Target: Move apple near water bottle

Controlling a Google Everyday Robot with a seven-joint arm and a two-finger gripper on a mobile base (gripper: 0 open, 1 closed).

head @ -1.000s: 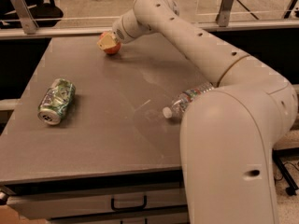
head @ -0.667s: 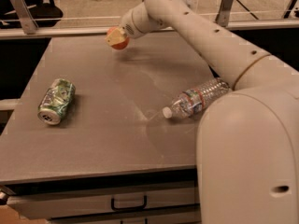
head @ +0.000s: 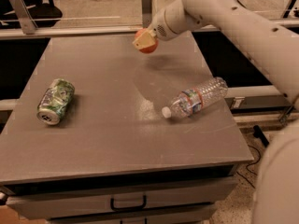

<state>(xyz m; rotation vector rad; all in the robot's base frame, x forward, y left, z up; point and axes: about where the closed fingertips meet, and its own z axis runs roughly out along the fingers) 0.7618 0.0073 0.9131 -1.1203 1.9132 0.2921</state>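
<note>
The red-orange apple [head: 148,44] is held in the air above the far middle of the grey table [head: 103,125]. My gripper [head: 145,40] is shut on the apple, at the end of the white arm that reaches in from the upper right. The water bottle [head: 196,98] lies on its side at the right of the table, white cap pointing to the front left, its label around the middle. The apple is well behind and a little left of the bottle, apart from it.
A crushed green can [head: 55,101] lies at the left of the table. A metal rail and glass panel [head: 93,17] run along the table's far edge. A drawer with a handle [head: 127,203] is below the front edge. My white arm body fills the right side.
The gripper has lifted the apple off the far table area and carried it to the right, toward the bottle's side. My arm has moved away from the bottle, showing the whole bottle.
</note>
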